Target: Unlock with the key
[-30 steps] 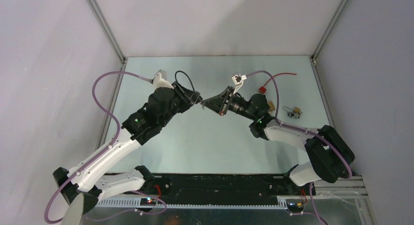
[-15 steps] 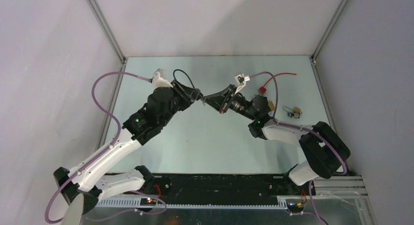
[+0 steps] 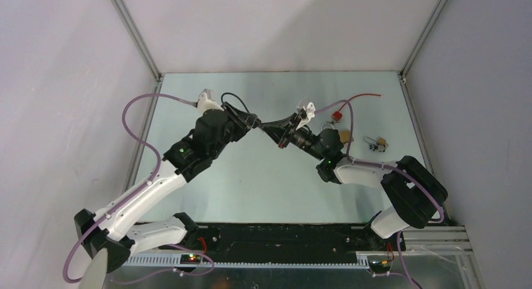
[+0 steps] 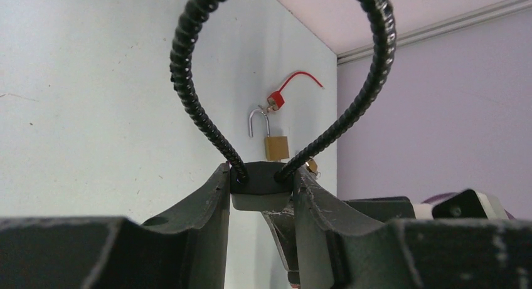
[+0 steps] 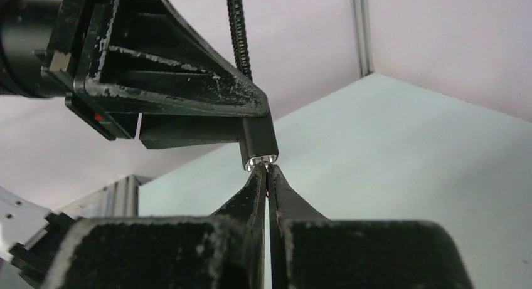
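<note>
Left wrist: cable lock (image 4: 260,183) between fingers (image 4: 206,209)

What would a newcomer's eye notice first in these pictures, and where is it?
At the table's middle the end effectors meet tip to tip: the left end effector clamps a black cable lock, and the right end effector pinches what seems the key at its end. A brass padlock, shackle open, lies farther right.
</note>
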Robot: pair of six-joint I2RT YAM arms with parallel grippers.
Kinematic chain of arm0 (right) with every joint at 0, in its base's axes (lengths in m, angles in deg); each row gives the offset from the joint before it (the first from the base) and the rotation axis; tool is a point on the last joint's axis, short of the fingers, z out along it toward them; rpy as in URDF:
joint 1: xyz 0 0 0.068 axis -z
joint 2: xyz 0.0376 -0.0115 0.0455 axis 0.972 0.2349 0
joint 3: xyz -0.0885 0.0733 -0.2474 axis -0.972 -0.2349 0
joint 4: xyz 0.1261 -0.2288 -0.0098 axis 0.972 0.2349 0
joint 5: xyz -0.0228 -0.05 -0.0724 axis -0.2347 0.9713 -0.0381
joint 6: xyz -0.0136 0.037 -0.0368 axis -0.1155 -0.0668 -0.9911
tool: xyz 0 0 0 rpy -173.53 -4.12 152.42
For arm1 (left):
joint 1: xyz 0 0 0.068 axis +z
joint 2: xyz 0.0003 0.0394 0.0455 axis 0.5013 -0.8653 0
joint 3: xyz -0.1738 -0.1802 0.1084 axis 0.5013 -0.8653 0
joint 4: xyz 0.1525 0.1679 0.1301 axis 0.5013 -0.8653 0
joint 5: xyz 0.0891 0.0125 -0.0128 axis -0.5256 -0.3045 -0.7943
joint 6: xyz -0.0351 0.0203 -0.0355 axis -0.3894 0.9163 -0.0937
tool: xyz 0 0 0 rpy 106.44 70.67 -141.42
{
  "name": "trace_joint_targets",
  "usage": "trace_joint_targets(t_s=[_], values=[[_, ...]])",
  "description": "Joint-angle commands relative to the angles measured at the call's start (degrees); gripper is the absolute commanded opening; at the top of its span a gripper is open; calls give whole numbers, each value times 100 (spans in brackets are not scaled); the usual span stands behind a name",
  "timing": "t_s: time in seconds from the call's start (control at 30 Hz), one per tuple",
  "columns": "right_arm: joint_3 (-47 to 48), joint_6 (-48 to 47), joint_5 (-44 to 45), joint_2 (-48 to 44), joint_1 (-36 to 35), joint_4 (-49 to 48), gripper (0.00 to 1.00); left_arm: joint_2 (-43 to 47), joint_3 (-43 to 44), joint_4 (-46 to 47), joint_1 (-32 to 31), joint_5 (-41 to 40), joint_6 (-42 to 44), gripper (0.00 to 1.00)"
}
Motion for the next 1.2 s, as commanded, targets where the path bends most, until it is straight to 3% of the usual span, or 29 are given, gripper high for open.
trace_joint_targets(t_s=[0.0,0.07,0.2,0.27,0.4,0.63,0.9,1.17], values=[[46,-661,261,-97,-164,-284,0,-284,61,-65,-90,1088,-427,13],[5,-497,199,-112,-101,-308,2,-303,65,-68,-4,1127,-509,13],[-76,-213,79,-258,14,-147,29,-379,-35,-66,367,1346,-800,12],[-120,-37,-4,-344,81,-37,38,-453,-58,-66,564,1458,-944,12],[-392,316,-96,-578,240,105,45,-611,4,-60,846,1655,-1137,12],[-664,742,-222,-853,361,306,43,-652,110,-65,959,1777,-1108,12],[-584,1206,-492,-466,413,-38,32,-648,123,-65,957,1878,-1081,12],[-518,1287,-468,-188,387,-134,28,-618,135,-64,951,1940,-1081,12]])
